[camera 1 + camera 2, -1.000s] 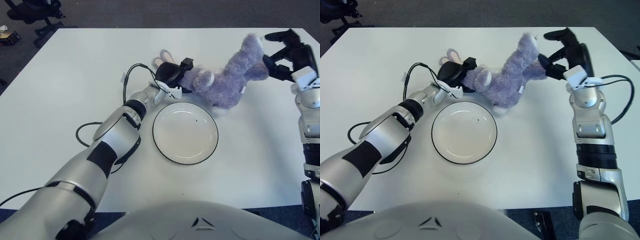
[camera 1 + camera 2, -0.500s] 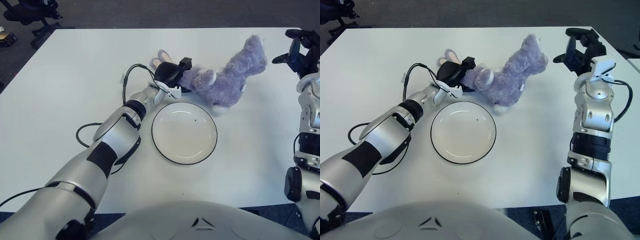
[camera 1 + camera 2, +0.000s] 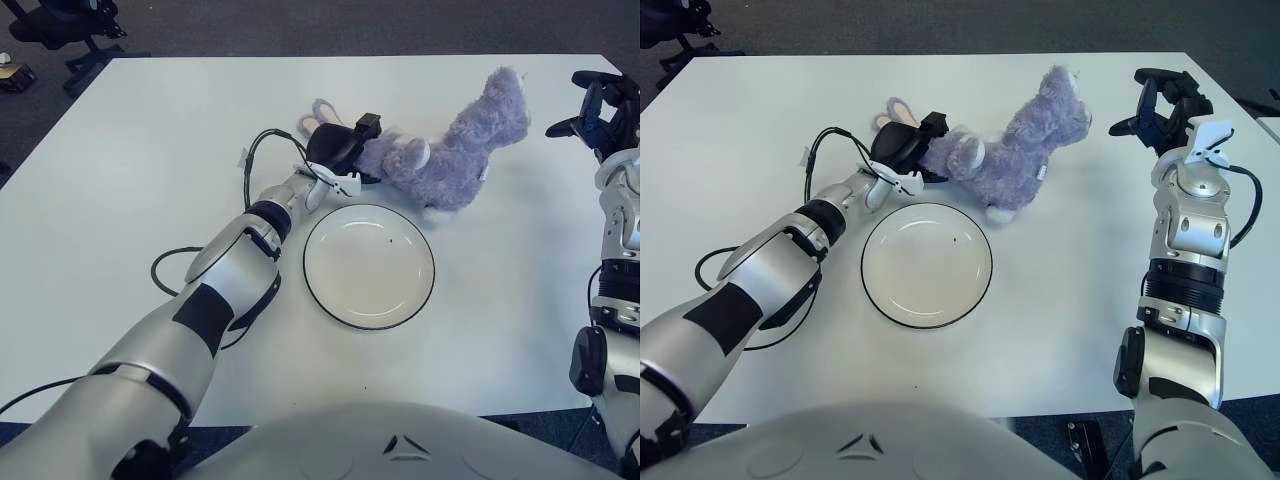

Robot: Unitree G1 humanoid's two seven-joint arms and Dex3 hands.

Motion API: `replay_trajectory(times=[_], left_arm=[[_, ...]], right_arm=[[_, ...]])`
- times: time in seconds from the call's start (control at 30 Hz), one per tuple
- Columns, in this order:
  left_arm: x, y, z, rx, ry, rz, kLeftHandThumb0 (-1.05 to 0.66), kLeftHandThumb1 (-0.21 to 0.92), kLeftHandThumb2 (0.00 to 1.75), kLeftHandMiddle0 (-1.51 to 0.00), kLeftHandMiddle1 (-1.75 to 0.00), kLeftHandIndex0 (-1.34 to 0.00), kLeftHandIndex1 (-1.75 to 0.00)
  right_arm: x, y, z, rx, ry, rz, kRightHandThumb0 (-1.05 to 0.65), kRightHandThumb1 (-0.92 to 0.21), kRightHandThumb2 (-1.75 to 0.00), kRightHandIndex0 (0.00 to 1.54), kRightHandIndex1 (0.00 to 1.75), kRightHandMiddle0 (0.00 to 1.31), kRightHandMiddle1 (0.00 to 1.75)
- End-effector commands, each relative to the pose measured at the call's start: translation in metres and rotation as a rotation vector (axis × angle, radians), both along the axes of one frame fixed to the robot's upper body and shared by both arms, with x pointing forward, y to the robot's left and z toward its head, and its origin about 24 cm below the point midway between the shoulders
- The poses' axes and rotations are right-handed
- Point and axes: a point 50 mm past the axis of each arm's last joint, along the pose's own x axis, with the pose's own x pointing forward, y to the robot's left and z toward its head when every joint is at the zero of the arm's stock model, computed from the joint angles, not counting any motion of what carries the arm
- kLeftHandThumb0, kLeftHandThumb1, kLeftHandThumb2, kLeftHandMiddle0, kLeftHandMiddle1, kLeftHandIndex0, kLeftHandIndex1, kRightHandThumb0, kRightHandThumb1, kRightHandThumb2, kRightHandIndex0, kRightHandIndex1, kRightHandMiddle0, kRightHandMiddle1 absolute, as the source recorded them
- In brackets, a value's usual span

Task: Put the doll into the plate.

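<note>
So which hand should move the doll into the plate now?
Left, probably. The left hand is already closed on the doll at its head end, just behind the plate. The right hand is open and clear of the doll, off to its right.

The left arm reaches forward across the surface [image 3: 150,180], its left hand [image 3: 338,152] curled around the head end of the doll [image 3: 450,150] (dark fingers wrapped over the top). The right arm reaches forward to the right of the doll, forearm roughly level, and the right hand [image 3: 1165,100] is raised clear of it, fingers spread and holding nothing.
</note>
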Motion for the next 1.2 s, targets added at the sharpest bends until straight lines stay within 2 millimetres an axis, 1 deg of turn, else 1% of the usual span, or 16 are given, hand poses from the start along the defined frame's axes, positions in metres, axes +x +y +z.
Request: replay_trajectory(times=[0.0, 0.1, 0.2, 0.3, 0.53, 0.57, 0.67, 0.73, 0.97, 1.17], left_arm=[[0.002, 0.013, -0.005, 0.009, 0.001, 0.038, -0.41, 0.92, 0.49, -1.1, -1.75, -0.96, -1.75], [0.003, 0.014, -0.002, 0.0, -0.013, 0.04, -0.4, 0.92, 0.49, -1.1, -1.75, -0.96, -1.75], [0.006, 0.02, 0.006, -0.013, -0.057, 0.044, -0.4, 0.92, 0.49, -1.1, -1.75, -0.95, -1.75], [0.008, 0.025, 0.013, -0.026, -0.101, 0.04, -0.39, 0.92, 0.49, -1.1, -1.75, -0.95, -1.75], [0.01, 0.032, 0.026, -0.052, -0.164, 0.024, -0.38, 0.92, 0.48, -1.09, -1.75, -0.94, -1.75], [0.011, 0.034, 0.029, -0.057, -0.173, 0.02, -0.38, 0.92, 0.48, -1.09, -1.75, -0.94, -1.75], [0.011, 0.037, 0.033, -0.066, -0.19, 0.014, -0.37, 0.92, 0.48, -1.09, -1.75, -0.93, -1.75], [0.012, 0.039, 0.035, -0.065, -0.205, 0.015, -0.37, 0.92, 0.48, -1.09, -1.75, -0.93, -1.75], [0.011, 0.042, 0.039, -0.069, -0.256, 0.018, -0.37, 0.92, 0.48, -1.09, -1.75, -0.93, -1.75], [0.005, 0.048, 0.045, -0.152, -0.322, -0.047, -0.36, 0.92, 0.47, -1.09, -1.75, -0.91, -1.75]], right_arm=[[0.0, -0.003, 0.007, -0.034, 0.033, -0.001, -0.8, -0.92, -0.83, 0.78, 0.07, 0.27, 0.83], [0.0, -0.004, 0.003, -0.04, 0.083, 0.006, -0.79, -0.92, -0.83, 0.78, 0.07, 0.26, 0.82], [0.002, -0.003, -0.005, -0.084, 0.172, 0.026, -0.79, -0.92, -0.83, 0.76, 0.06, 0.26, 0.81], [0.005, -0.001, -0.014, -0.125, 0.216, 0.032, -0.78, -0.92, -0.83, 0.74, 0.04, 0.26, 0.74], [0.007, 0.002, -0.029, -0.177, 0.249, 0.055, -0.77, -0.92, -0.82, 0.7, 0.01, 0.28, 0.62], [0.008, 0.003, -0.032, -0.184, 0.255, 0.064, -0.77, -0.92, -0.82, 0.7, 0.01, 0.28, 0.6], [0.008, 0.005, -0.036, -0.199, 0.265, 0.086, -0.77, -0.92, -0.81, 0.66, 0.01, 0.32, 0.44], [0.009, 0.007, -0.039, -0.209, 0.272, 0.096, -0.77, -0.92, -0.81, 0.65, 0.0, 0.32, 0.4], [0.011, 0.01, -0.044, -0.23, 0.28, 0.113, -0.77, -0.92, -0.8, 0.63, 0.0, 0.35, 0.32], [0.014, 0.013, -0.047, -0.245, 0.288, 0.115, -0.78, -0.92, -0.78, 0.63, 0.0, 0.38, 0.31]])
